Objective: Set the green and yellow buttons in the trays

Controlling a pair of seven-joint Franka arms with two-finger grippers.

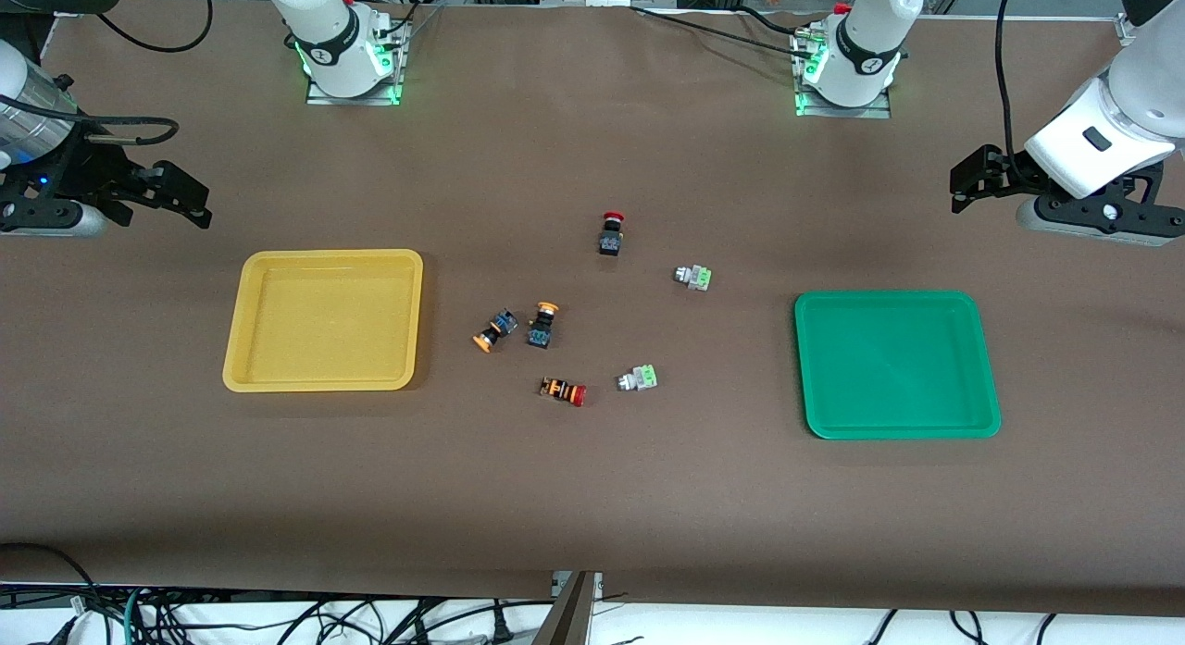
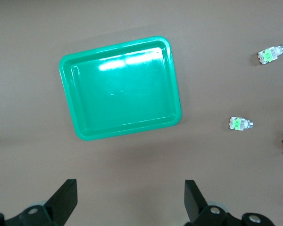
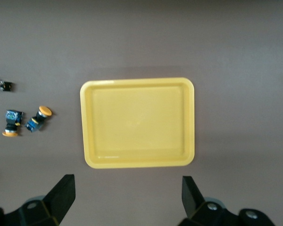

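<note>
From the front, two green buttons point(image 1: 692, 277) and two yellow buttons point(image 1: 518, 328) lie on the table point(image 1: 592, 497) between the yellow tray point(image 1: 324, 386) and green tray point(image 1: 896, 432); the left wrist view shows the left gripper point(image 2: 130, 200) spread wide, empty, above bare table beside the green tray; the right wrist view shows the right gripper point(image 3: 128, 197) likewise released beside the yellow tray

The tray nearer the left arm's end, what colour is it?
Green tray; the left wrist view shows it best.
</note>
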